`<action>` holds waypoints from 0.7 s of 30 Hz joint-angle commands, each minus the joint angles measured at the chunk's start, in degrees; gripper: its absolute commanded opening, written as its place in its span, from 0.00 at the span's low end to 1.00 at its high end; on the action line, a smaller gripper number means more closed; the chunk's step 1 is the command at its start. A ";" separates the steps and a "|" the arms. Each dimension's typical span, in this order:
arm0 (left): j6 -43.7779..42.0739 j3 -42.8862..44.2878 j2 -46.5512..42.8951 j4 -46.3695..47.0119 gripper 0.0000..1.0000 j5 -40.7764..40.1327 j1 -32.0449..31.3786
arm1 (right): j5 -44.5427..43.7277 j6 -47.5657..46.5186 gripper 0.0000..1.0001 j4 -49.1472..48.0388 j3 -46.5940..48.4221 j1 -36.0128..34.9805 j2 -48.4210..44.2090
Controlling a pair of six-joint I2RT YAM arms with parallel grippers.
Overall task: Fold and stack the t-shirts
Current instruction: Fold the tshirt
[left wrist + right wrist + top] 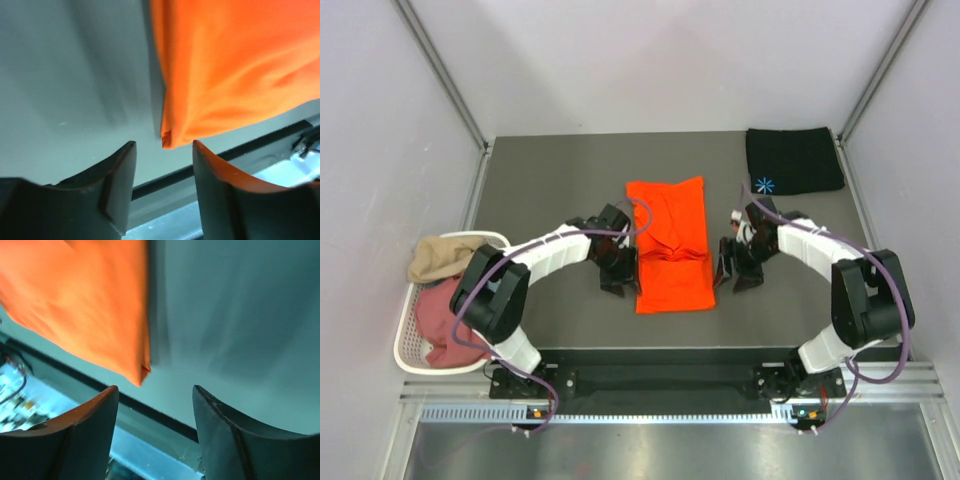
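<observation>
Top external view, nearest the arm bases: the white slotted basket (403, 340) sits at the lower left of the frame, at the left edge of the table (550, 170). It holds a dusty pink t-shirt (442, 318), with a tan t-shirt (445, 256) heaped over its far rim. Both are crumpled and unfolded.

A little farther in, the left gripper (618, 272) and right gripper (733, 268) flank the near half of the orange t-shirt (668, 240), one on each long side. In each wrist view the jaws stand well apart with nothing between them. A near corner of the orange cloth lies just ahead of the fingertips, so neither gripper has hold of anything.

The orange t-shirt lies flat in the centre of the frame, its sides already turned in to make a long narrow panel, with a rumple across its middle. It probably needs one more fold, near end over far end.

Farthest, at the upper right of the frame, the black t-shirt (795, 160) lies folded into a neat rectangle, its light-blue starburst (764, 185) at the near-left corner. It looks like the start of the stack.

By this reading one shirt is finished, one is partly folded, and two have not been started. No loose object lies between the orange shirt and the black one. The right arm's own wrist and cable sit close by the starburst corner and could brush it.
</observation>
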State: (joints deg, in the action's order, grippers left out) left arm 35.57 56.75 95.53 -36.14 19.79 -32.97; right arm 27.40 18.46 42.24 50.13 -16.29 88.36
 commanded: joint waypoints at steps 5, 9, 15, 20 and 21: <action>-7.80 16.44 3.50 -5.52 0.52 -9.77 0.98 | -1.92 -1.68 0.61 2.06 18.59 -0.58 7.69; -8.76 20.93 8.79 -4.29 0.43 -7.75 0.98 | -1.65 -0.97 0.56 1.18 21.41 -1.02 11.04; -9.38 23.49 11.79 -5.08 0.51 -10.29 0.98 | -0.85 -0.70 0.57 -0.22 22.29 -1.46 14.21; -10.44 26.30 14.07 -7.01 0.52 -12.85 1.07 | 0.99 0.70 0.57 -2.07 22.47 -2.25 16.14; -10.35 26.91 14.51 -7.19 0.52 -12.85 0.98 | 1.16 0.79 0.57 -2.16 22.56 -2.34 16.49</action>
State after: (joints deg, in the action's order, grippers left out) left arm 26.70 80.01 109.30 -42.28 9.04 -32.16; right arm 26.74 18.24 42.06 70.24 -17.54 103.94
